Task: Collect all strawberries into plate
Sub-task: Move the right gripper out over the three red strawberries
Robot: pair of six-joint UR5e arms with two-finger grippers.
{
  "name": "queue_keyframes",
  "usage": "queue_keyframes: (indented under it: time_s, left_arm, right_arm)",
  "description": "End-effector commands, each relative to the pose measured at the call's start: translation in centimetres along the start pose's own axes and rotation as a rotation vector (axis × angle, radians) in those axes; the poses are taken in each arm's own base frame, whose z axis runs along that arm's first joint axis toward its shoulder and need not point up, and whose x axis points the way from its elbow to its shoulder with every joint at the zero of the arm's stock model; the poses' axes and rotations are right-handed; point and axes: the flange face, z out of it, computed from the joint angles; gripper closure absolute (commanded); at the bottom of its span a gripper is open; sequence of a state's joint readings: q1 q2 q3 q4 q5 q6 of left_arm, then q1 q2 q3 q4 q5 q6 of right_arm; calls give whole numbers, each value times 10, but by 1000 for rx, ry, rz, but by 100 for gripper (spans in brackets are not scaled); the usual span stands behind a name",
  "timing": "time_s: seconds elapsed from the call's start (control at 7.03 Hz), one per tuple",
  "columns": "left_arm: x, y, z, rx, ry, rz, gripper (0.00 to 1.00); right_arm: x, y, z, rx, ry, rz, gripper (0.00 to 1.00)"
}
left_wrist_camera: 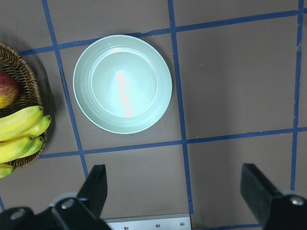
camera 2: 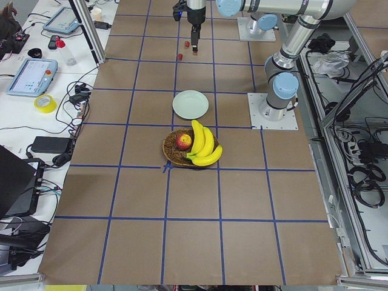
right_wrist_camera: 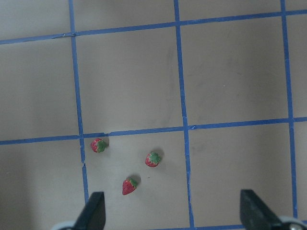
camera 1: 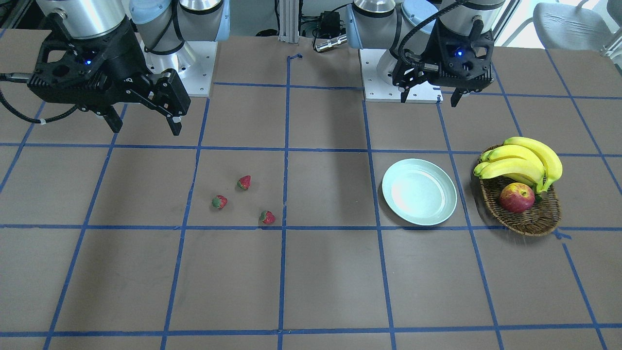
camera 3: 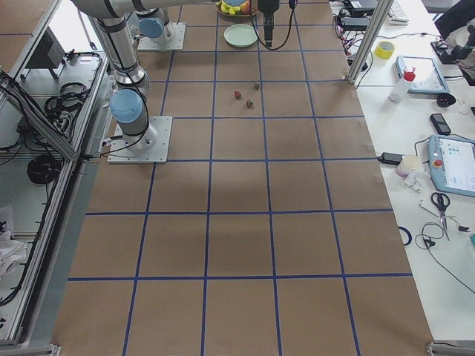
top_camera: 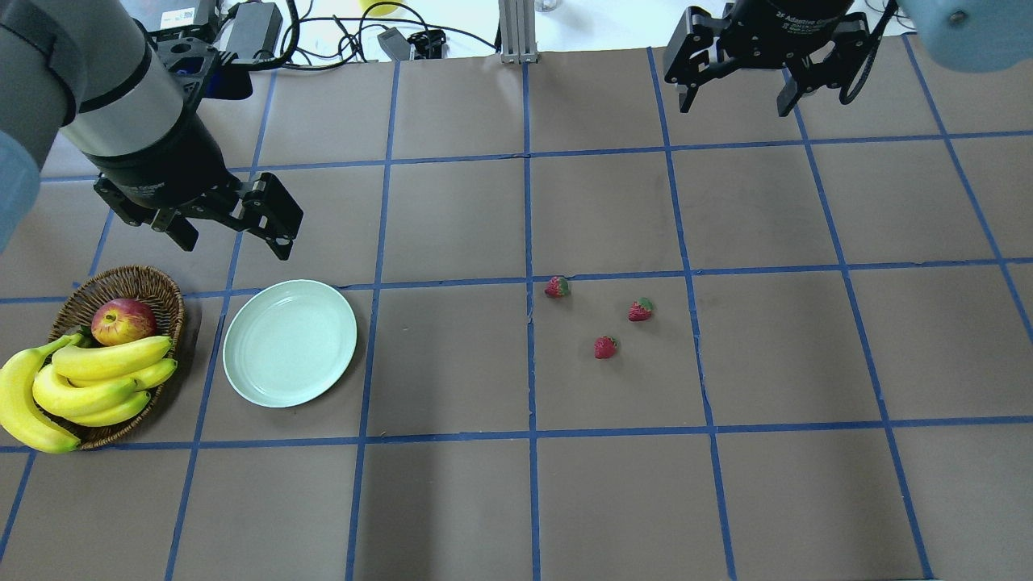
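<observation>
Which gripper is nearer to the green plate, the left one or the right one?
Left. The left gripper hangs open, raised, close to the plate; the right gripper hangs far off, on the side where the strawberries lie.

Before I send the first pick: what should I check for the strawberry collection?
1. All three strawberries found, lying on the table, none touching: ok.
2. The plate is empty: ok.
3. The right gripper has its fingers open and holds nothing: ok.
4. The left gripper has its fingers open and holds nothing: ok.
5. Right gripper centred over one strawberry: not ok. In its wrist view all three lie left of the midline between the fingers.
6. The basket sits apart from the plate: ok.
</observation>
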State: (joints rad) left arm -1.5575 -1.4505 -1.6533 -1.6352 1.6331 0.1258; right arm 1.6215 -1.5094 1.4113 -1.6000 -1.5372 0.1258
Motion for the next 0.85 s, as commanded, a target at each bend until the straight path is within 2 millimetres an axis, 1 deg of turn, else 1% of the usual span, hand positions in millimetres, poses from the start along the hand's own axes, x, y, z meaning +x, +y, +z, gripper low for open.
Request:
queue_keyframes:
  time_s: [0.0, 0.28, 0.43, 0.71]
  left_arm:
    - [1, -1, 1, 2, 13, -1, 0]
    - [0, 1, 0, 2, 1, -1, 0]
    - [-2, -1, 2, 5, 11, -4, 0]
    - [-5, -3, -1, 20, 3, 3, 0]
  right_arm:
    - [-1, 1, -2, 1, -1, -2, 0]
    - [1, 3, -2, -4, 5, 0, 0]
    - [1, 3, -1, -7, 5, 0, 0]
    - [0, 3, 1, -12, 6, 0, 0]
